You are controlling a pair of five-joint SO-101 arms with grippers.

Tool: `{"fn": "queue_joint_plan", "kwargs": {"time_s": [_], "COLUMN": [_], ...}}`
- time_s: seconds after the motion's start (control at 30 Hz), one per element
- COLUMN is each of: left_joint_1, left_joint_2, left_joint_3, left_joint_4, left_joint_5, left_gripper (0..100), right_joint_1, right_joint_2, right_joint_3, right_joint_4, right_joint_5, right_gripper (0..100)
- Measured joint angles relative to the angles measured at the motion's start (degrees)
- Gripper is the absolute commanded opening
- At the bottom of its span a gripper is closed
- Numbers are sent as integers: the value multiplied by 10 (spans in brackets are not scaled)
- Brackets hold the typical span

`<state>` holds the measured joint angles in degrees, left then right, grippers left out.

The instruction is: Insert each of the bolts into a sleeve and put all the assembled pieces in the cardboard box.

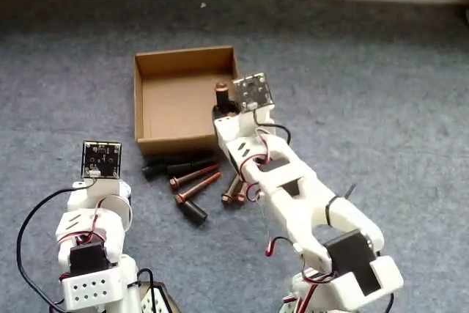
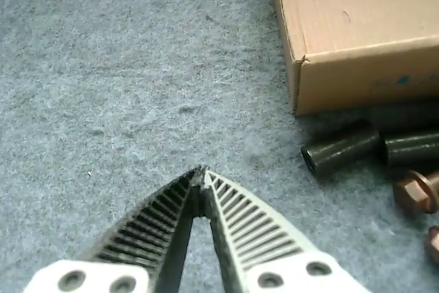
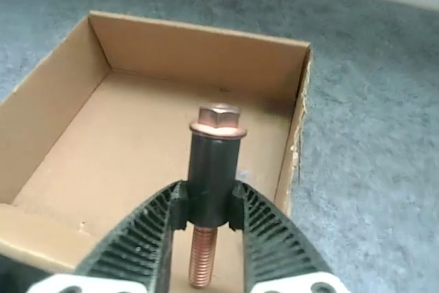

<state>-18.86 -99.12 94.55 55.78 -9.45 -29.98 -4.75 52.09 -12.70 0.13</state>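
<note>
The stiff, probably slick black cylindrical sleeve (image 3: 209, 166) carrying a copper bolt (image 3: 219, 120) is clamped mid-body by the right end effector (image 3: 208, 197).

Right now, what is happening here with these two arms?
The right gripper holds one sleeve with a bolt through it, upright over the cardboard box. The left gripper is shut on nothing, near the box. Several loose bolts and black sleeves lie in front of the box, not yet assembled.

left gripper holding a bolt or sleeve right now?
No: the left gripper is shut on nothing, its tips meeting over the carpet, the loose sleeves lying apart from it.
</note>
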Motion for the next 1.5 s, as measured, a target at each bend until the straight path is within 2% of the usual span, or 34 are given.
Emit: {"fn": "queue_joint_plan", "kwargs": {"time_s": [0.07, 0.17, 0.27, 0.4, 0.73, 0.83, 1.03, 1.27, 1.5], "left_joint_1": [0, 0, 0, 0, 0, 0, 0, 0, 0], "left_joint_2": [0, 0, 0, 0, 0, 0, 0, 0, 0], "left_joint_3": [0, 0, 0, 0, 0, 0, 0, 0, 0], "left_joint_4": [0, 0, 0, 0, 0, 0, 0, 0, 0], "left_joint_5": [0, 0, 0, 0, 0, 0, 0, 0, 0], "left_gripper": [18, 18, 18, 18, 18, 18, 18, 18, 18], "right_joint_1": [0, 0, 8, 13, 18, 18, 16, -57, -183], "right_joint_2": [0, 0, -1, -1, -10, -69, -231, -255, -180], "right_joint_3": [-19, -62, -108, -135, -135, -136, -136, -136, -136], "right_joint_4": [43, 123, 201, 286, 303, 344, 487, 636, 693], "right_joint_5": [-5, -58, -113, -135, -137, -137, -137, -137, -137], "right_gripper": [115, 187, 190, 190, 190, 190, 190, 190, 190]}}
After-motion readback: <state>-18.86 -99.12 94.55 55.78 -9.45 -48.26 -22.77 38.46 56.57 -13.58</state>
